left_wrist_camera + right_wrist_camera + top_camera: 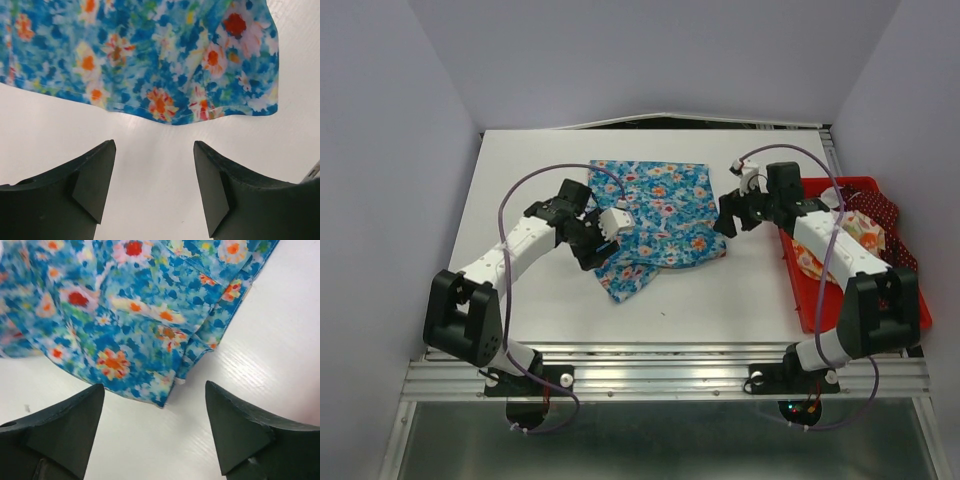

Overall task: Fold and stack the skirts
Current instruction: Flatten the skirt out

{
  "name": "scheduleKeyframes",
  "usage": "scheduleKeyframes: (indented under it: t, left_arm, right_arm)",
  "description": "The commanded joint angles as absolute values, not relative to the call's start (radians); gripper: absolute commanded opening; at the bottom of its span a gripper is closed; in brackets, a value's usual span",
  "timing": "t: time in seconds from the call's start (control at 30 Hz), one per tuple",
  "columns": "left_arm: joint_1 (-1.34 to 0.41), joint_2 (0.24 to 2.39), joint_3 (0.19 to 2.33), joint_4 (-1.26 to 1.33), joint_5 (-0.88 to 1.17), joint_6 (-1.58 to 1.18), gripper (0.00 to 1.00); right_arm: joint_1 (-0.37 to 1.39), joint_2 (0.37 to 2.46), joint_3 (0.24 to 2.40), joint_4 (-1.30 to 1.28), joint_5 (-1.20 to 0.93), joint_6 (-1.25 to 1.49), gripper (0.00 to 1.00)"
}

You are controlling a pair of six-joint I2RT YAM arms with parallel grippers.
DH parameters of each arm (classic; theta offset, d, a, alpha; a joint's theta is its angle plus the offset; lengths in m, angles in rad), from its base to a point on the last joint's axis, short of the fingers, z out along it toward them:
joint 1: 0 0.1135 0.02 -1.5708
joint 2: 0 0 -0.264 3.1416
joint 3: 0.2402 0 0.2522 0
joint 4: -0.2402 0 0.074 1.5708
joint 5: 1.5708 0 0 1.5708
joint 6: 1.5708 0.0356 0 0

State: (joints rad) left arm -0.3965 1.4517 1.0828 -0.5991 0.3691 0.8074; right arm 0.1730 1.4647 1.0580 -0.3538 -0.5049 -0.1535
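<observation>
The blue skirt with multicoloured flowers [660, 215] lies partly folded at the table's middle, one corner trailing toward the front left. My left gripper [594, 252] is open and empty at its left edge; in the left wrist view the gripper [153, 145] hangs over bare table just short of the skirt's hem [150, 60]. My right gripper [726, 222] is open and empty at the skirt's right edge; in the right wrist view the gripper [154, 386] is at a skirt corner [130, 315]. The dark red dotted skirt [876, 208] and the cream skirt with orange flowers [866, 232] lie in the red tray.
The red tray [840, 182] stands at the table's right edge, with the right arm reaching across it. Grey walls enclose the white table [540, 170] on the left, back and right. A metal rail runs along the near edge.
</observation>
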Motion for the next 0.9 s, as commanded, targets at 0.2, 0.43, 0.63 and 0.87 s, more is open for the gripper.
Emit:
scheduleKeyframes:
  t: [0.2,0.43,0.63,0.87]
  left_arm:
    - [-0.485,1.451,0.93,-0.453,0.387,0.634,0.71]
    - [-0.555,1.5,0.885,-0.382,0.356,0.561,0.7]
    - [-0.597,1.598,0.879,-0.356,0.246,0.517,0.66]
    - [-0.609,1.664,0.858,-0.374,0.178,0.529,0.46]
  right_arm:
    - [0.236,1.332,0.913,-0.348,-0.508,-0.698,0.75]
    - [0.308,1.336,0.838,-0.262,-0.517,-0.808,0.73]
    - [0.341,1.364,0.804,-0.216,-0.515,-0.848,0.69]
    - [0.35,1.336,0.764,-0.192,-0.525,-0.937,0.64]
